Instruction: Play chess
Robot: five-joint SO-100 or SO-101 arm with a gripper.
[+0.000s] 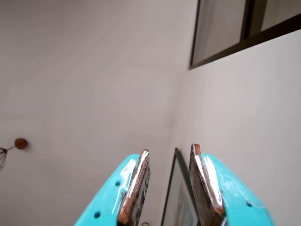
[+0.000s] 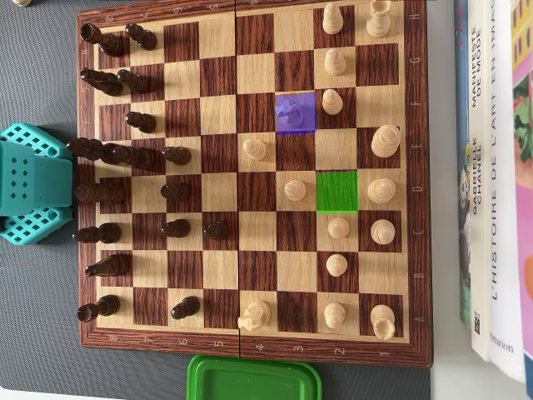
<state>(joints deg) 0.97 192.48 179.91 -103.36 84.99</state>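
Overhead view looks straight down on the chessboard (image 2: 250, 179), which fills most of the frame on a dark grey surface. The dark pieces (image 2: 125, 154) crowd the 9 o'clock side in uneven files, several of them lying so that they overlap in the picture. The light pieces (image 2: 337, 225) are spread over the 3 o'clock half, some well forward toward the middle of the board. One square just above and right of the centre is tinted purple (image 2: 295, 111); another, toward 4 o'clock from it, is tinted green (image 2: 336, 191). Only the green square is bare; a piece stands on the purple one. At 9 o'clock, off the board's edge, sits the teal gripper. A green lid (image 2: 254, 379) lies at 6 o'clock, touching or just beside the board's rim, and books (image 2: 491, 183) stand along the 3 o'clock edge.

The wrist view shows none of this but the gripper. It points upward at pale walls, with a dark-framed window (image 1: 244, 28) at 1 o'clock and a small round brown knob (image 1: 20, 143) at 9 o'clock. The gripper (image 1: 169, 153) enters from 6 o'clock, its two teal fingers (image 1: 120, 188) tipped with brown pads; they stand apart with a clear gap and nothing between them. The overhead view shows the gripper at the 9 o'clock edge.
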